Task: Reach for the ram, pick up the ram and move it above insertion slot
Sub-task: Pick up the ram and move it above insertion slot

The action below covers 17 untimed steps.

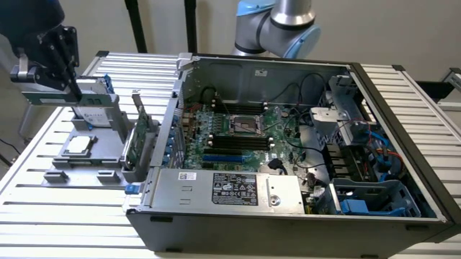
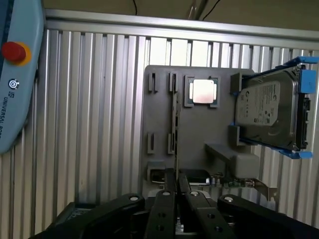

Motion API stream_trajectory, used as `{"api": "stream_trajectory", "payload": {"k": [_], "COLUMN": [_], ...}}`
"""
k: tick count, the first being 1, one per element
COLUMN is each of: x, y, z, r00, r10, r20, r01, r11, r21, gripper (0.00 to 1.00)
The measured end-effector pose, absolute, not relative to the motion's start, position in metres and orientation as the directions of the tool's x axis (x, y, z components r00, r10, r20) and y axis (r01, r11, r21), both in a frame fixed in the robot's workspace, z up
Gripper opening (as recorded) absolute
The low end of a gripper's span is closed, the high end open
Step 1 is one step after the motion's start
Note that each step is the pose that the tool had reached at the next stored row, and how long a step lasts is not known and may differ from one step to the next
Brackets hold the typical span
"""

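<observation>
The gripper [image 1: 54,81] hangs above the grey parts holder [image 1: 79,162] at the exterior view's left, well apart from the open computer case [image 1: 288,216]. Its jaws stand nearly together, clamped on the ram [image 1: 51,97], a long thin stick held edge-up and roughly level, lifted clear of the holder. In the wrist view the ram [image 2: 175,129] runs as a thin edge-on strip straight out from between the fingertips [image 2: 167,191], which pinch its flat faces; that hold keeps the contact edge down, which would suit a downward insertion.

On the holder, a processor [image 1: 81,144] lies flat in its recess, and a hard drive [image 1: 92,116] with blue rails stands propped at the far end. A green card [image 1: 142,127] with a metal bracket stands upright in its groove, just beside the case wall.

Inside the case, the motherboard [image 1: 238,135] lies exposed, with the dark memory slots [image 1: 234,143] near the processor socket. The ram is picked up, in my judgement, but remains well apart from those slots.
</observation>
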<state>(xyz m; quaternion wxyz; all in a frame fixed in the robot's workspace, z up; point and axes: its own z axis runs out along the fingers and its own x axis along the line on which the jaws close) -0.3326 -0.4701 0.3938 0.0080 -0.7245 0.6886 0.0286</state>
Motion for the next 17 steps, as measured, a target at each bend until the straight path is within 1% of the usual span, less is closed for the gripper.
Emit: {"api": "stream_trajectory", "payload": {"k": [9, 17], "x": [-0.298, -0.267], "y": [-0.467, -0.464], "z": [0.405, 0.407], "r00": [0.05, 0.05], "r10": [-0.997, -0.997], "r20": [-0.055, -0.064], "r01": [-0.998, -0.998], "r11": [-0.052, -0.052], "r21": [0.028, 0.027], "gripper": [0.13, 0.13]}}
